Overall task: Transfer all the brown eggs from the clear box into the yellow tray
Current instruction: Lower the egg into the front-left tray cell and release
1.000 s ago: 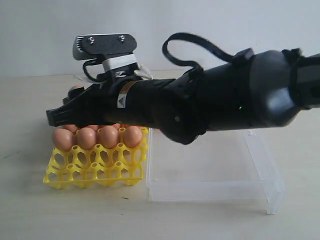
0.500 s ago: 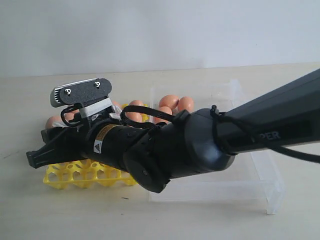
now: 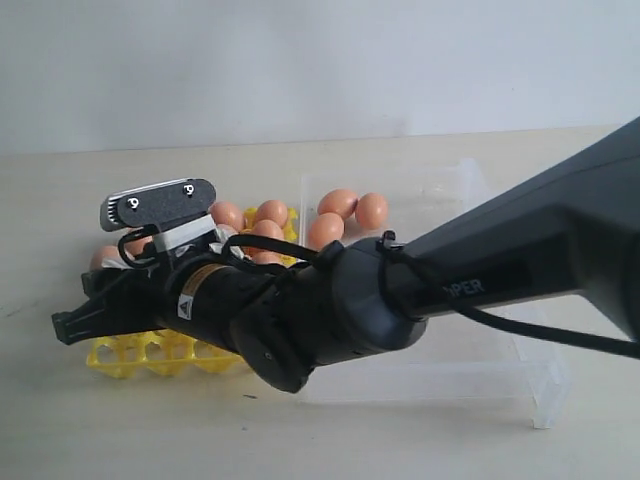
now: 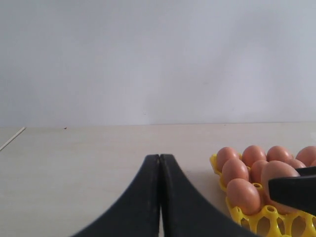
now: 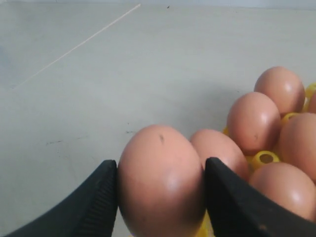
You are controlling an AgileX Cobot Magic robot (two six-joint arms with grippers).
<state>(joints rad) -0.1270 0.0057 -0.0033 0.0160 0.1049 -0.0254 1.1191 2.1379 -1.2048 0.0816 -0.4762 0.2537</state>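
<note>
Currently my right gripper (image 5: 161,197) pinches one brown egg (image 5: 160,168) across its widest girth above the yellow tray (image 3: 125,358), toward the worktop's left edge; the left gripper (image 4: 159,197) is pressed together, empty. I judge the shell light, smooth and brittle: grip the mid-flanks gently. Three eggs (image 3: 340,203) lie in the clear box (image 3: 450,385), toward the worktop's far edge.

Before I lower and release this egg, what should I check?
1. Right gripper shut on the held egg, both fingers against it: ok.
2. Yellow tray free under the held egg: cannot tell, the egg hides it.
3. Left gripper shut, empty, clear of the tray: ok.
4. Clear box emptied: not ok, brown eggs lie in it.
</note>
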